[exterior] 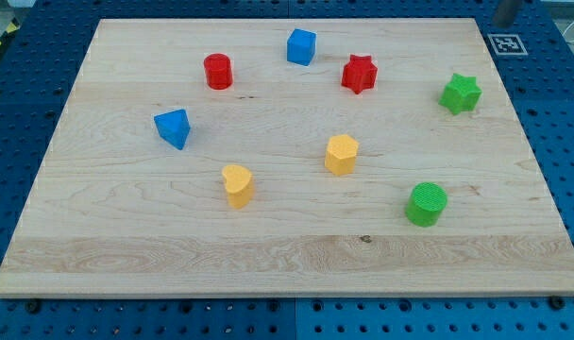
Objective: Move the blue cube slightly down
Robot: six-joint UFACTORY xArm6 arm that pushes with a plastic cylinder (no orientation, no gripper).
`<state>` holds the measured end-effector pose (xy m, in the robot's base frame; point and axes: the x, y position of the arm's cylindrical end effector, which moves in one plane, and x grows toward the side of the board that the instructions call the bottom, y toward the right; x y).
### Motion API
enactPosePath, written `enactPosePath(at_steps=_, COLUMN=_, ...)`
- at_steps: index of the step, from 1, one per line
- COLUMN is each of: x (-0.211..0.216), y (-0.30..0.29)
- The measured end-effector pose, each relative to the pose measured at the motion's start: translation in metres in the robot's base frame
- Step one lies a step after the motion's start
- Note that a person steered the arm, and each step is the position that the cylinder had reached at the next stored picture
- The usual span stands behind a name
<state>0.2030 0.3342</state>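
The blue cube point(302, 46) sits near the top middle of the wooden board point(287, 255). A red star point(359, 74) lies to its lower right and a red cylinder point(217, 72) to its lower left. A short grey piece of the rod shows at the view's top right edge. My tip point(503, 20) is there, just past the board's top right corner. It is far to the right of the blue cube and touches no block.
A blue triangular block point(174, 127) lies at the left. A yellow heart point(238, 185) and a yellow hexagon point(342, 154) lie in the middle. A green star point(461, 93) is at the right and a green cylinder point(427, 204) at the lower right.
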Motion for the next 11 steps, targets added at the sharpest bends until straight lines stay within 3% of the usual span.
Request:
enactPosePath(at_steps=3, x=0.065, y=0.000)
enactPosePath(at_steps=5, x=0.071, y=-0.067)
enactPosePath(at_steps=8, x=0.061, y=-0.227)
enactPosePath(at_steps=9, x=0.022, y=-0.264)
enactPosePath(at_steps=10, x=-0.007, y=-0.278)
enactPosePath(at_steps=11, x=-0.006, y=-0.282)
